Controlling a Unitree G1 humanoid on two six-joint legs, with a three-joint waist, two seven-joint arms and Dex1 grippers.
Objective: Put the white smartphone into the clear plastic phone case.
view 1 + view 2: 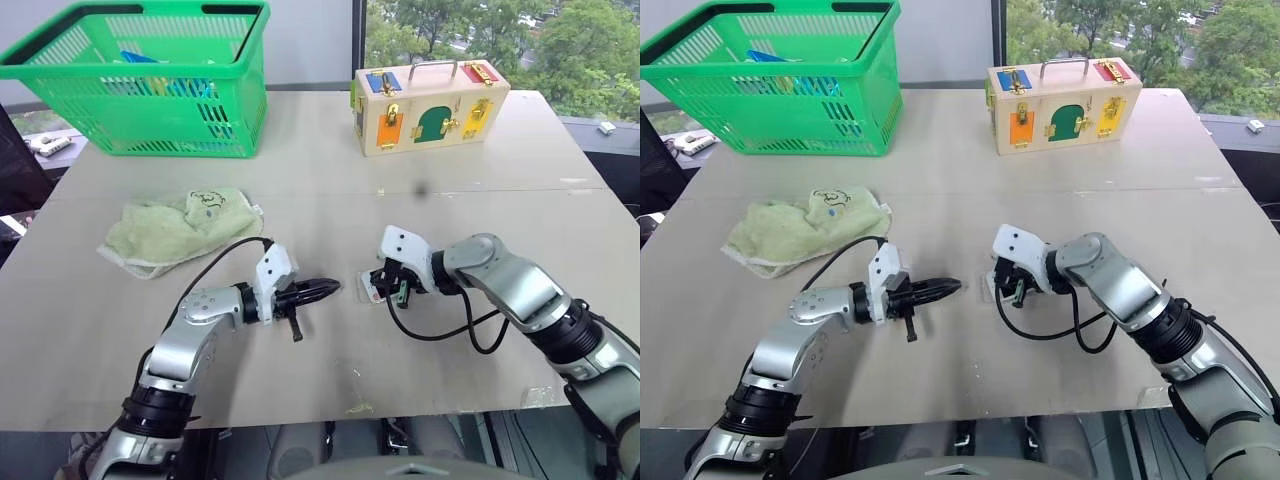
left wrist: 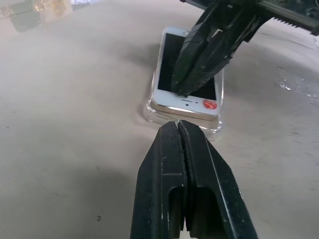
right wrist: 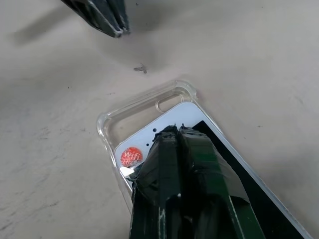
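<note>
The white smartphone (image 3: 167, 122) lies screen up on the clear plastic phone case (image 3: 110, 127) near the table's middle. A round red sticker marks its white end. That end stops short of the case's end rim, so the corner cutout stays uncovered. I cannot tell whether the phone is seated inside the rim. My right gripper (image 3: 174, 130) is shut, with its tips resting on the phone's face close to the sticker (image 2: 210, 104). My left gripper (image 2: 178, 125) is also shut. It points at the case's near end (image 2: 212, 127) from the left, a short gap away, and touches nothing.
A green basket (image 1: 150, 90) stands at the back left and a wooden latch box (image 1: 430, 105) at the back right. A pale green cloth (image 1: 180, 230) lies to the left of my left arm. The table's front edge (image 1: 300, 418) runs close below both arms.
</note>
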